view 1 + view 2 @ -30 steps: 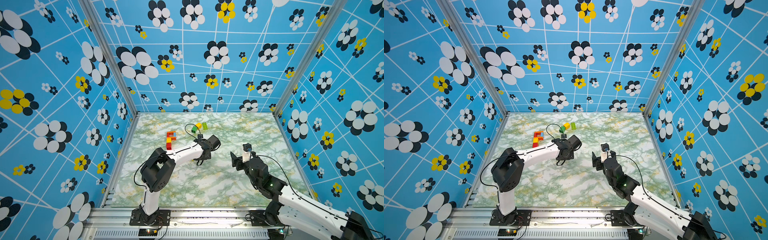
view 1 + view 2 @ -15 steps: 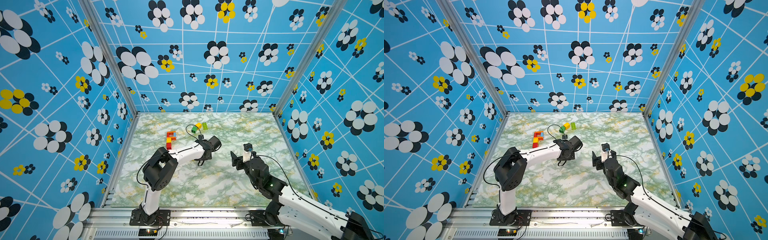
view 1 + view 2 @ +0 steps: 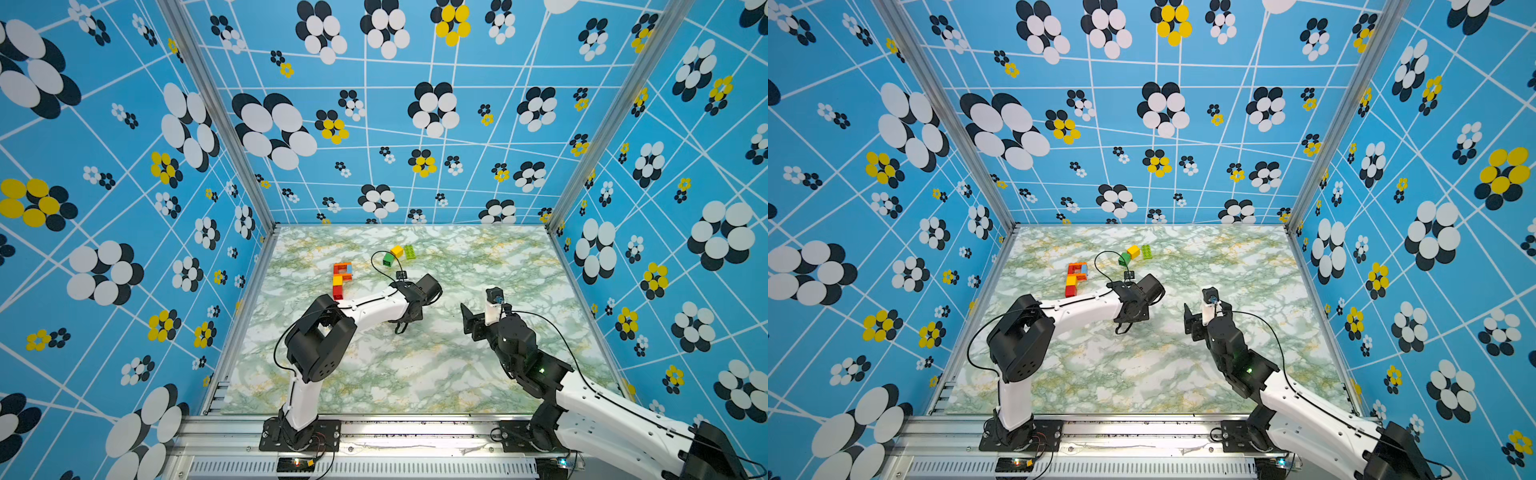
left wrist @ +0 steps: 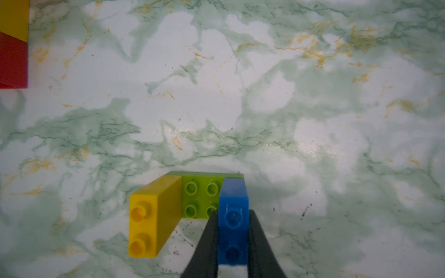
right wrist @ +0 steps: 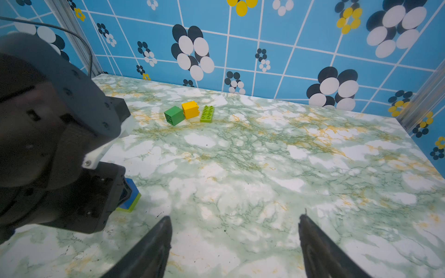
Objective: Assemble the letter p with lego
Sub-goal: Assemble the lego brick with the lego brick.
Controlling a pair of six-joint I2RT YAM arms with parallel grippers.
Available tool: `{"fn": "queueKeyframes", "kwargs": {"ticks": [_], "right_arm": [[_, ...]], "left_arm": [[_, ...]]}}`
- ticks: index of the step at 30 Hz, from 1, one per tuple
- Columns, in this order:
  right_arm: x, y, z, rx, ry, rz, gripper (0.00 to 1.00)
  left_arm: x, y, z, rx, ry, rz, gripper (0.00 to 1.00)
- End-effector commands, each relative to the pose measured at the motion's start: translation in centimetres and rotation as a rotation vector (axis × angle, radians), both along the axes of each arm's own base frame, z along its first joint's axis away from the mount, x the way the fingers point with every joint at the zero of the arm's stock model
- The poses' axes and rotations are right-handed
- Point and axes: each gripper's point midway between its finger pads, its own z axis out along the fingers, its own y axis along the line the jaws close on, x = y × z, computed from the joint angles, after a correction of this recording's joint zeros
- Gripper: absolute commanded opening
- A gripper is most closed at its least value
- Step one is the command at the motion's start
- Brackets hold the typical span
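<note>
Left arm pressing a blue brick onto a lime plate on the table

The stacked letter column (image 3: 341,279) lay left of the left gripper (image 4: 233,237), whose jaws were clamped on a blue brick (image 4: 233,216) joined to a lime plate (image 4: 201,195) and yellow brick (image 4: 150,216); next, probably, letting go of the blue brick. Right of it, the right gripper (image 5: 234,243) gaped empty. Against the earlier frame, the left elbow had swung slightly; the loose bricks (image 3: 397,252) had not moved.

Blue brick (image 4: 233,231), green-veined marble table (image 4: 289,96)
</note>
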Motion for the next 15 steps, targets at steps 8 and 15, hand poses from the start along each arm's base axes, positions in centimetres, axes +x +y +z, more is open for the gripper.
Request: {"fn": "queueKeyframes", "kwargs": {"ticks": [8,15], "right_arm": [[0.2,-0.2,0.3,0.019,-0.017,-0.016,0.84],[0.2,-0.3,0.4,0.018,-0.02,-0.018,0.84]], "left_arm": [[-2.8,1.5,-4.1,0.013,0.119,0.023,0.0],[-5.3,2.3,-7.6,0.001,0.231,0.047,0.0]]}}
